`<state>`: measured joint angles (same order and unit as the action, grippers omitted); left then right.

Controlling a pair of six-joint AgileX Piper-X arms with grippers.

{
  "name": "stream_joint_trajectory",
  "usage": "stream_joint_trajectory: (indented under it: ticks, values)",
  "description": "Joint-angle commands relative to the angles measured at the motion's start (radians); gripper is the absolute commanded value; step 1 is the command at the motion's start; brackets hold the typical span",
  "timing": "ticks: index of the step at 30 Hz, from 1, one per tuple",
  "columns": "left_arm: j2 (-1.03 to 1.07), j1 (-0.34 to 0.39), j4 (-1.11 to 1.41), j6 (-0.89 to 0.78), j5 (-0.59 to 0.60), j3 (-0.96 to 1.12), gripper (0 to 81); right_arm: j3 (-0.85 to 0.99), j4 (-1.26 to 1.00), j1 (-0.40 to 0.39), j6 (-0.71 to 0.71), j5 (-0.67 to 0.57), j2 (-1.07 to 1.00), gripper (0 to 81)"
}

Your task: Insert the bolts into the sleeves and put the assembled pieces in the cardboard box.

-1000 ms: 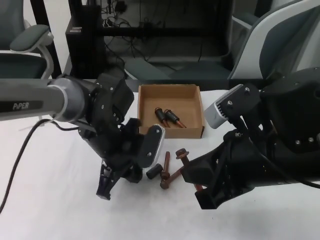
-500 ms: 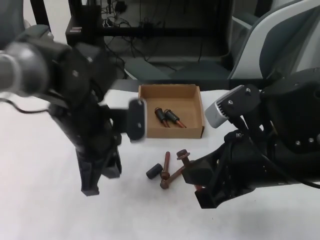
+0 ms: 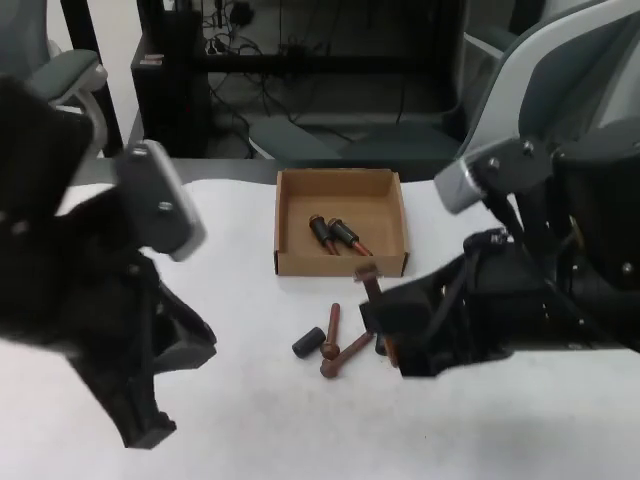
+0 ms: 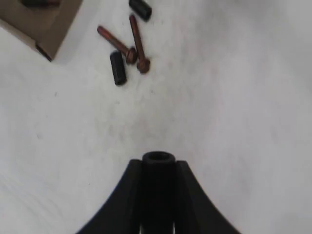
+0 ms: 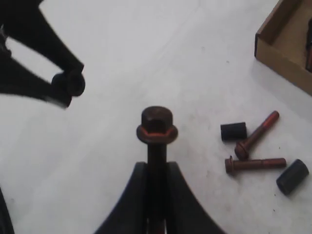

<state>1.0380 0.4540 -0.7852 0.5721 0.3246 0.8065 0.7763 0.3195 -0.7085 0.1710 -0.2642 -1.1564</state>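
Observation:
My left gripper point(image 4: 158, 165) is shut on a black sleeve point(image 4: 157, 183), held above the white table with the sleeve's open end facing out. My right gripper point(image 5: 157, 168) is shut on a rusty bolt point(image 5: 157, 127), head outward. In the right wrist view the left gripper's sleeve point(image 5: 68, 83) hangs off to one side of that bolt, well apart from it. In the high view the held bolt point(image 3: 368, 283) hovers just in front of the cardboard box point(image 3: 291, 264), which holds two assembled pieces point(image 3: 334, 233). The left gripper point(image 3: 142, 430) is raised high at the near left.
Two loose bolts point(image 3: 332, 329) point(image 3: 345, 355) and a black sleeve point(image 3: 308, 342) lie on the table in front of the box; a second loose sleeve point(image 5: 292, 176) lies beside them. Open white table spreads to the left and front. Chairs and a rack stand behind the bench.
The left arm rose and swung left and nearer the camera, away from the loose parts. The right gripper lifted its bolt slightly toward the box.

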Motion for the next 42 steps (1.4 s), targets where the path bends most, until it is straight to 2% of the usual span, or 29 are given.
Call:
stream_joint_trajectory:
  ticks: [1,7,13,21,27,32,42]
  values:
    - [-0.101,0.0,0.095,-0.134,0.062,-0.048,1.7,0.001,-0.092,0.005,0.075,-0.01,0.012,0.4]
    - [-0.194,0.0,0.352,-0.392,0.157,-0.151,1.7,0.001,-0.265,0.005,0.216,-0.003,-0.016,0.4]
    - [-0.193,0.0,0.58,-0.531,0.21,-0.253,1.7,0.001,-0.417,0.005,0.302,0.014,-0.078,0.4]
    - [-0.167,-0.002,0.805,-0.551,0.263,-0.373,1.7,0.001,-0.564,0.005,0.355,0.02,-0.172,0.4]
    - [-0.023,-0.002,0.941,-0.525,0.267,-0.373,1.7,0.001,-0.599,0.005,0.355,0.02,-0.194,0.4]
    - [0.082,-0.002,1.118,-0.572,0.283,-0.367,1.7,0.003,-0.643,0.016,0.418,0.02,-0.194,0.4]
    - [0.202,-0.002,1.135,-0.547,0.281,-0.264,1.7,0.032,-0.654,0.093,0.403,-0.005,-0.202,0.4]
